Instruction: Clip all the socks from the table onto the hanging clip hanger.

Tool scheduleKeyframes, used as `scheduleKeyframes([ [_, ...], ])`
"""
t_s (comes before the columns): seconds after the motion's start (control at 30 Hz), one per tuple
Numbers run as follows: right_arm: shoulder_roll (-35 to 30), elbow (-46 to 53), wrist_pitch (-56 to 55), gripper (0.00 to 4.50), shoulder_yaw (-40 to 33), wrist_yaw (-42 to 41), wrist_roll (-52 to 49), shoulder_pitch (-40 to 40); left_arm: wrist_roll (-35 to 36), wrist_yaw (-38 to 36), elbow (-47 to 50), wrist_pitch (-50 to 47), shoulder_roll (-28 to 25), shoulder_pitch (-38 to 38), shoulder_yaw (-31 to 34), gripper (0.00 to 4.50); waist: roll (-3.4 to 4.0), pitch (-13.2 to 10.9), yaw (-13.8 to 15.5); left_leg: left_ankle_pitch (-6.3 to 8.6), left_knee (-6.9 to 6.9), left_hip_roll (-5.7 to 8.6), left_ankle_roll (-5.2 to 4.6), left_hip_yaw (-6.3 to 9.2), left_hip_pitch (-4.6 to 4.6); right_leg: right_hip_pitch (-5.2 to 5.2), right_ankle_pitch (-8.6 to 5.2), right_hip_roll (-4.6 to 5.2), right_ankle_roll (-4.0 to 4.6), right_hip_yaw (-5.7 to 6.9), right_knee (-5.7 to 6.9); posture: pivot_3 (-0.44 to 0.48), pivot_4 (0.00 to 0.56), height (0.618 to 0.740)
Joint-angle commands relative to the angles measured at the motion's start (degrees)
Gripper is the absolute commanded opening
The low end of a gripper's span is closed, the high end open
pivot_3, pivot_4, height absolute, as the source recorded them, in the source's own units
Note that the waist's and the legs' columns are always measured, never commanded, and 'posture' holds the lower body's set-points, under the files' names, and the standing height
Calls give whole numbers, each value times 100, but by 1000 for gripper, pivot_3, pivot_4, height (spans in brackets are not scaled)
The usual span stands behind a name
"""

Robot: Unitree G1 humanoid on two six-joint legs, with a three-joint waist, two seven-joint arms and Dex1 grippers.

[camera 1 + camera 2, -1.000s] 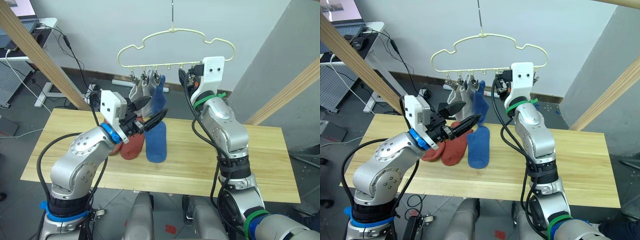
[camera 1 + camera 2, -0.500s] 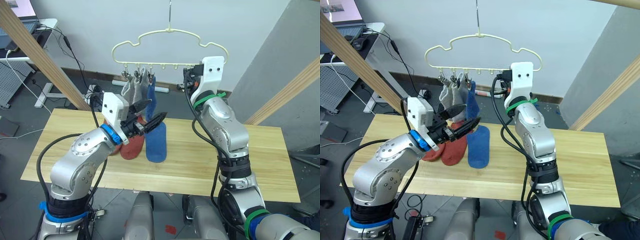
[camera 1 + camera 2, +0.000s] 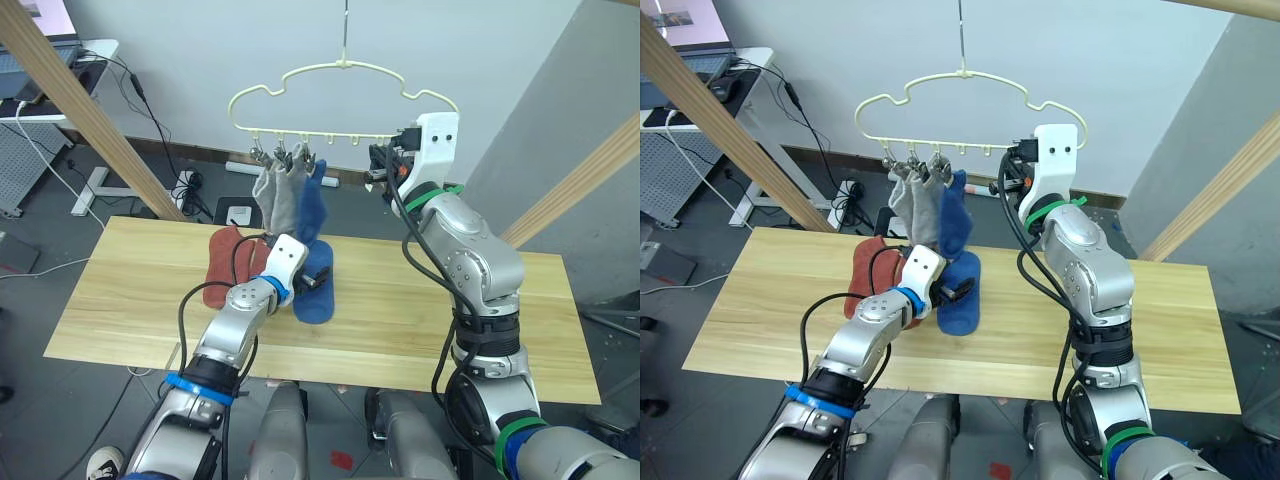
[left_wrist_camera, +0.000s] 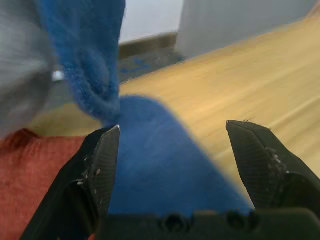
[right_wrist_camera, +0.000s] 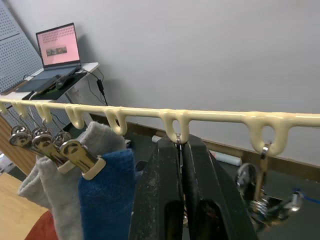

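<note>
On the table (image 3: 420, 320), one blue sock (image 3: 316, 290) lies flat with two rust-red socks (image 3: 222, 265) just beside it, toward the robot's left. Above them the clip hanger (image 3: 345, 100) hangs by its hook, and two grey socks (image 3: 277, 195) and another blue sock (image 3: 313, 205) already dangle from clips at its left end — three hung, three to go.

The left gripper (image 4: 172, 150) hovers low over the flat blue sock with its fingers spread wide and nothing between them; the toe of the hanging blue sock brushes close to one finger. The right gripper (image 5: 182, 150) is up at the hanger's bar, fingers pressed narrow on a free clip just past the hung socks, apparently pinching the clip or its wire link.

The likely next step is picking up the blue sock. The risk: the left fingers could snag the dangling sock and tug it loose, or catch the neighbouring red sock as well. And since the hanger swings freely, a pull on the hung sock could shift the clip out of the right gripper's hold.
</note>
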State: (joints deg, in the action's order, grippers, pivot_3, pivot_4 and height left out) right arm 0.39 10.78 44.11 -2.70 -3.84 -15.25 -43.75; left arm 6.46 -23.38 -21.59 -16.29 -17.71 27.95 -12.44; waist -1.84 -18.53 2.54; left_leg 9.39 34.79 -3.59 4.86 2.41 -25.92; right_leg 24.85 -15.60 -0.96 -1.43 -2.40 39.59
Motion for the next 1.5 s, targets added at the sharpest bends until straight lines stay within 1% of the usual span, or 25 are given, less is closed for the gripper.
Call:
scheduleKeyframes([
  [0.03, 17, 173, 204, 13, -36, 165, -10, 129, -350, -247, -1042, 481, 203, 246, -193, 3737, 0, 0, -9, 0, -1, 1, 0, -1, 0, 0, 0, 1, 0, 0, 0, 120, 339, 740],
  [0.17, -7, 222, 263, 13, -44, 185, -23, 130, -512, -631, -1859, 679, 395, 518, -247, 3737, 8, 5, 13, 0, 6, 5, -1, 10, 5, -17, -1, 3, -1, 9, 0, 108, 333, 740],
  [0.2, -7, 242, 272, 0, -60, 193, -34, 125, -635, -630, -1977, 827, 384, 563, -287, 3353, 9, 7, 10, 0, 8, 7, -2, 10, 8, -22, -1, 3, -2, 8, -1, 99, 327, 740],
  [0.23, -6, 256, 277, 0, -70, 199, -43, 122, -737, -618, -2061, 956, 373, 595, -305, 3140, 9, 8, 4, -1, 9, 8, -2, 10, 12, -27, -1, 4, -4, 7, -3, 99, 327, 740],
  [0.33, -33, 234, 251, 0, -103, 220, -18, 119, -1145, -679, -2081, 1346, 225, 495, -531, 2260, 10, 10, -14, -1, 9, 6, -3, 15, 20, -40, -1, 3, -5, 11, -7, 103, 317, 740],
  [0.37, -37, 225, 243, 0, -105, 222, -10, 123, -1236, -698, -2022, 1437, 182, 414, -587, 2070, 10, 12, -24, -1, 9, 6, -3, 17, 22, -43, -1, 3, -4, 13, -8, 103, 317, 740],
  [0.4, -43, 229, 239, 0, -103, 217, -6, 135, -1286, -701, -1943, 1506, 162, 329, -608, 1834, 12, 16, -41, -1, 9, 6, -3, 19, 23, -46, -1, 3, -4, 14, -9, 102, 313, 740],
  [0.6, -212, 229, 349, 0, -165, 113, -47, 176, -1256, -655, -1228, 1735, 201, -224, -461, 15, 24, 49, -108, 0, 6, 4, -4, 22, 24, -51, -1, 5, -4, 16, -16, 103, 307, 740],
  [0.73, -307, 213, 832, 0, -543, 76, -395, 101, -559, -753, -256, 1830, 569, -662, -56, 15, 33, 62, -106, 0, 7, 5, -4, 24, 27, -55, -1, 5, -5, 17, -17, 104, 302, 740],
  [0.83, -187, 173, 1768, 0, -1286, 181, -1091, -152, 434, -1211, 1009, 1606, 909, -1075, 191, 15, 33, 61, -94, 0, 8, 4, -4, 28, 17, -56, 0, 9, -3, 24, -24, 104, 301, 740],
  [0.93, -120, 42, 2871, 0, -2138, 262, -1806, -507, 1231, -1244, 2220, 901, 1108, -1364, 379, 15, 33, 62, -80, -4, 10, -4, -9, 31, 6, -65, 4, 16, 4, 30, -31, 104, 296, 740],
  [1.07, -193, -245, 4228, 0, -3100, 308, -2273, -1002, 2182, -919, 3406, -238, 1260, -1450, 646, 15, 46, 72, -105, -6, 8, -5, -12, 32, 10, -74, 0, 15, -2, 31, -44, 109, 290, 740],
  [1.2, -192, -476, 4802, 0, -3659, 412, -2273, -1339, 2994, -601, 3943, -1114, 1356, -1330, 907, 15, 46, 74, -101, -2, 8, 3, -18, 31, 5, -76, 0, 16, -4, 44, -56, 114, 287, 740],
  [1.5, 139, -634, 4839, 0, -4211, 980, -2547, -1607, 3946, -438, 4167, -2021, 1376, -1356, 1071, 15, 45, 75, -100, 1, 8, 5, -23, 27, 4, -75, -1, 17, -4, 48, -60, 113, 280, 740],
])
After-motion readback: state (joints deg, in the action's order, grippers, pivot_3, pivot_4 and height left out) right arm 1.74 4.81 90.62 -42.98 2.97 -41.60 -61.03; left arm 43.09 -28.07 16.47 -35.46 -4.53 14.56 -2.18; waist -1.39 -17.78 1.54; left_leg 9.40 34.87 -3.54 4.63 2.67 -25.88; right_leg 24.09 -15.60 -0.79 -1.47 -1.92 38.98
